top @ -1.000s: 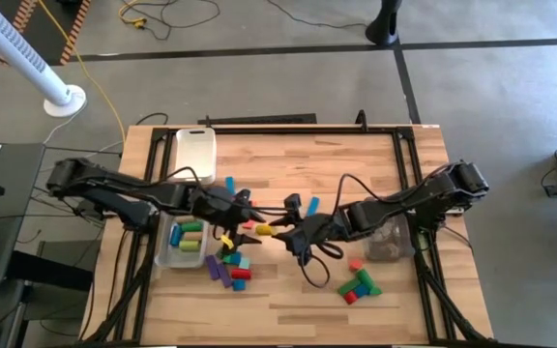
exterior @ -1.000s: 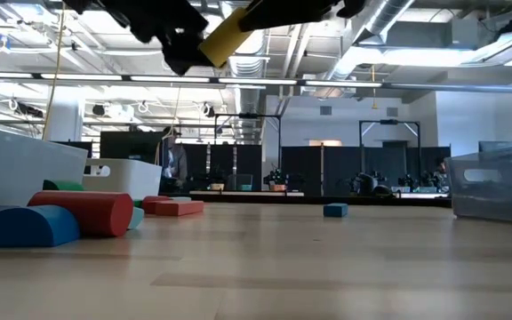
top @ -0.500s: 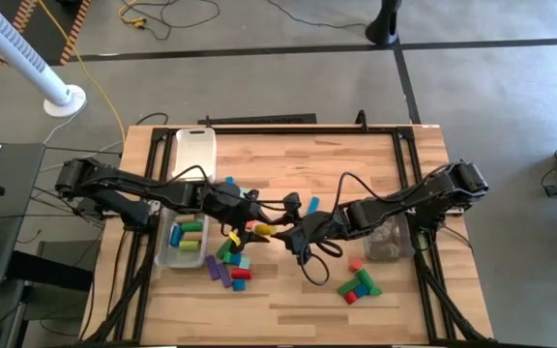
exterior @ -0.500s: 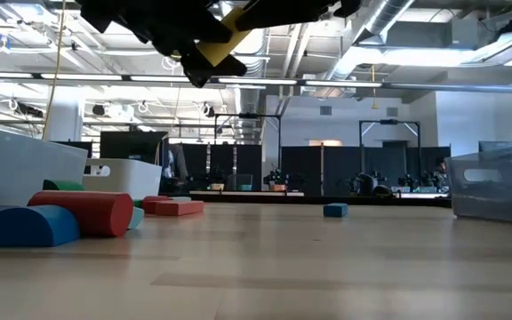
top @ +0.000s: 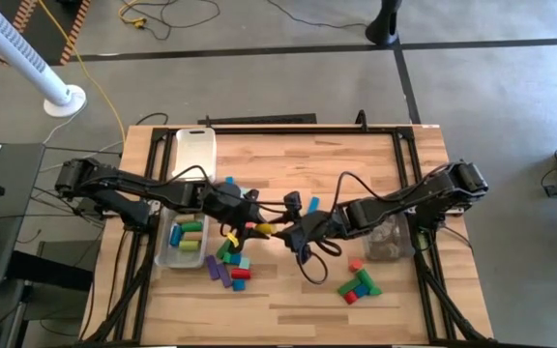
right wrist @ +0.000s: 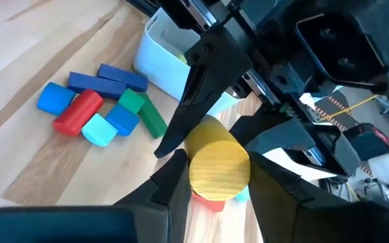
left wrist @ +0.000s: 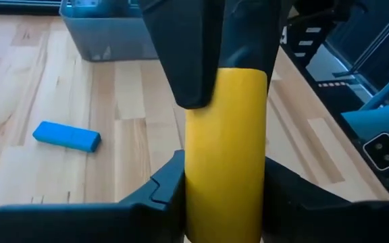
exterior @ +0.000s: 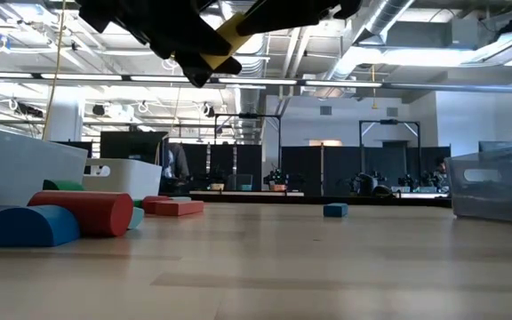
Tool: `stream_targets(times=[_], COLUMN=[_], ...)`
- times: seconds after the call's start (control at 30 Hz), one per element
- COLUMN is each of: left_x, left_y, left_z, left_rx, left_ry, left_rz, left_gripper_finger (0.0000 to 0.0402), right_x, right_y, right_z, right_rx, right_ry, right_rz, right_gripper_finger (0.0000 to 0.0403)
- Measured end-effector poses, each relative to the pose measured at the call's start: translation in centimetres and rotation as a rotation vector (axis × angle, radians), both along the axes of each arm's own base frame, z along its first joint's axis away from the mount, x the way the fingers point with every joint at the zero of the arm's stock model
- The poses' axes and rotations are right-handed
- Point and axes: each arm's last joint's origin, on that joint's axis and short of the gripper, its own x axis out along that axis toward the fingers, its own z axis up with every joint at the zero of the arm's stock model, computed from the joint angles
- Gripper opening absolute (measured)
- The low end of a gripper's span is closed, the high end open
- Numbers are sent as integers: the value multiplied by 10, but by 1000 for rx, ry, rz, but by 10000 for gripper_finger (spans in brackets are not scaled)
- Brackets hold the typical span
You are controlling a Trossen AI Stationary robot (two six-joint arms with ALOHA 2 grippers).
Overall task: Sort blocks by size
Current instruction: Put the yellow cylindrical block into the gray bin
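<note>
Yellow cylinder block (left wrist: 225,148) is hanging mid-air above the bench (top: 356,164), w/ both grippers on it at once. Left gripper (top: 249,220) is clamping one end, jaws pressing its sides; right gripper (top: 283,232) is clamping the other end, jaws on either side of its round face in the right wrist view. Other blocks (top: 228,266) are lying on the bench below & beside the left jaws, next to a clear bin (top: 167,253).
</note>
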Motion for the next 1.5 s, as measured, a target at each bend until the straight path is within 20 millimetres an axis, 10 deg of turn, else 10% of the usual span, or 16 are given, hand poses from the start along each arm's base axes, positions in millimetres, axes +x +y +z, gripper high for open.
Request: stream_targets(times=[0.43, 1.07, 1.5], left_x=[-19, -131, -152], left_y=[2, 4, 3], left_z=[-14, 13, -22], left_rx=[47, 31, -2], left_ry=[240, 676, 914], left_rz=[32, 414, 544], left_gripper_finger=[119, 118, 119], right_x=[-4, -51, -95], right_y=[-3, 8, 37], right_z=[-7, -39, -29], right_rx=[3, 67, 146], right_ry=[68, 516, 661], right_rz=[-82, -292, -320], right_gripper_finger=[232, 233, 217])
